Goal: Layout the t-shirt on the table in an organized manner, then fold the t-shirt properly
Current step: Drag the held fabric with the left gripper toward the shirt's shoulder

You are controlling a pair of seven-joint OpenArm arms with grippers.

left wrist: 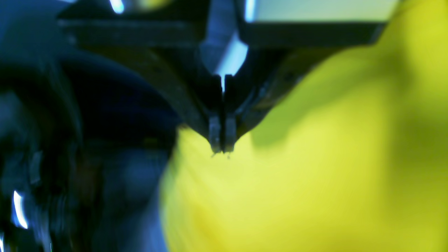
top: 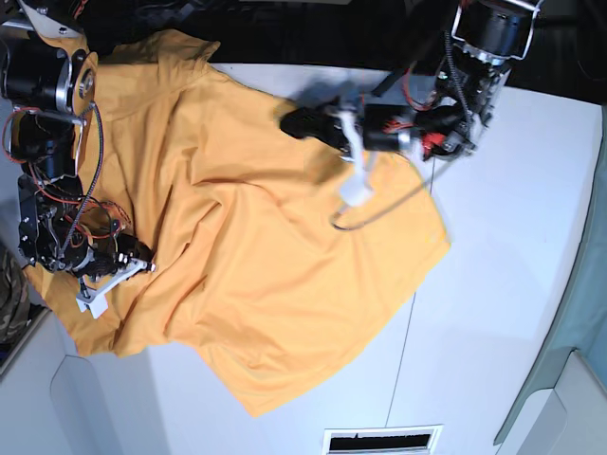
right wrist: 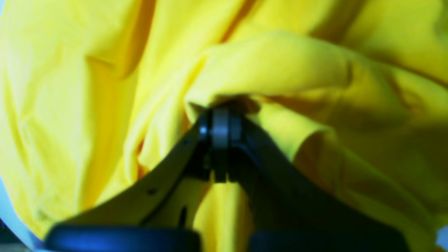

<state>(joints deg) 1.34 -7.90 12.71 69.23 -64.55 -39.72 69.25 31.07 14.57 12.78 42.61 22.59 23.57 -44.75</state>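
The orange-yellow t-shirt (top: 247, 256) lies spread and wrinkled over the left half of the white table (top: 493, 284). My left gripper (top: 287, 121) reaches in from the top right to the shirt's upper edge. In the blurred left wrist view that gripper (left wrist: 222, 148) is shut, and the yellow cloth (left wrist: 315, 175) lies beyond its tips. My right gripper (top: 147, 258) rests on the shirt's lower left part. In the right wrist view this gripper (right wrist: 220, 108) is shut on a bunched fold of the shirt (right wrist: 87, 105).
A camouflage cloth (top: 9, 294) shows at the left edge. A thin dark seam (top: 403, 351) runs down the table to a vent slot (top: 382, 441) at the front. A cable loop (top: 370, 216) hangs from the left arm over the shirt.
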